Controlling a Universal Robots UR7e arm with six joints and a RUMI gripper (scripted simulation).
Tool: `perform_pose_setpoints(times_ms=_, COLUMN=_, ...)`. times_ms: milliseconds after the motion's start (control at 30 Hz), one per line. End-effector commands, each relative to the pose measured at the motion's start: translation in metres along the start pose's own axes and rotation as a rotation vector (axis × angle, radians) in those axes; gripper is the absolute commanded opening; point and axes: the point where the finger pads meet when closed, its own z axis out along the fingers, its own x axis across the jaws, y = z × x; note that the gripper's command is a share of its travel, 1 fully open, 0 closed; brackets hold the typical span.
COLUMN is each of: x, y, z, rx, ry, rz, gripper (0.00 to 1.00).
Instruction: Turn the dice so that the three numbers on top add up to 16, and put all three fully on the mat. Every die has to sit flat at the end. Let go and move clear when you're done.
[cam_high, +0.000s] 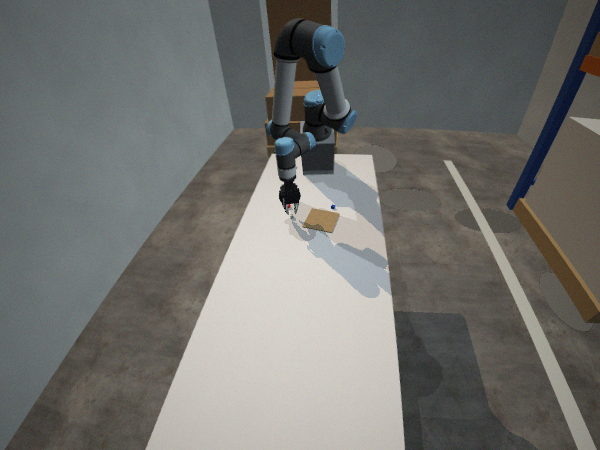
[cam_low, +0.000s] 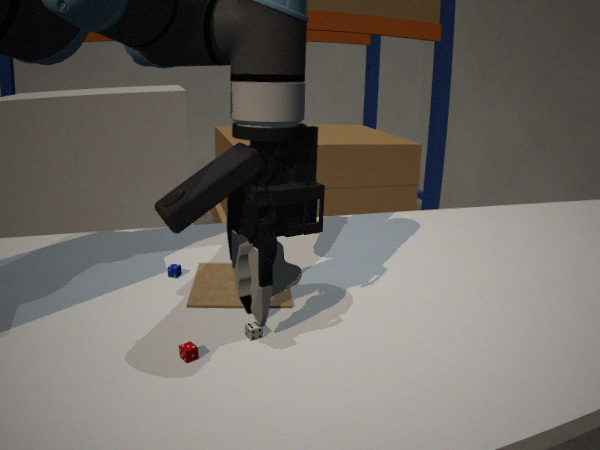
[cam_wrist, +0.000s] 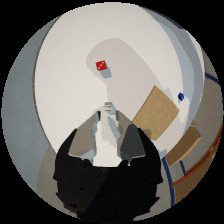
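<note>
One white die (cam_low: 253, 331) (cam_wrist: 108, 106) just beyond the fingertips of the partly open gripper (cam_high: 291, 212) (cam_low: 254, 315) (cam_wrist: 108, 111), nothing gripped, red die (cam_low: 188, 352) (cam_wrist: 101, 65) farther out, blue die (cam_high: 333, 206) (cam_low: 174, 270) (cam_wrist: 181, 96) well apart

Dim exterior; hard-edged shadows across pale tabletop; wrist view fisheye-warped, edges black.
</note>
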Motion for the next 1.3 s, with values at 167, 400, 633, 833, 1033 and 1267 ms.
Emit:
perform_pose_setpoints(times_ms=167, x=0.000, y=0.000, z=0.004, rx=-0.001, ry=-0.001, rz=0.000, gripper=0.18)
perform_pose_setpoints(times_ms=400, x=0.000, y=0.000, z=0.013, rx=-0.001, ry=-0.001, rz=0.000, gripper=0.18)
perform_pose_setpoints(times_ms=633, x=0.000, y=0.000, z=0.018, rx=-0.001, ry=-0.001, rz=0.000, gripper=0.18)
perform_pose_setpoints(times_ms=833, x=0.000, y=0.000, z=0.021, rx=-0.001, ry=-0.001, rz=0.000, gripper=0.18)
perform_pose_setpoints(times_ms=1033, x=0.000, y=0.000, z=0.021, rx=-0.001, ry=-0.001, rz=0.000, gripper=0.18)
perform_pose_setpoints(times_ms=1267, x=0.000, y=0.000, z=0.021, rx=-0.001, ry=-0.001, rz=0.000, gripper=0.18)
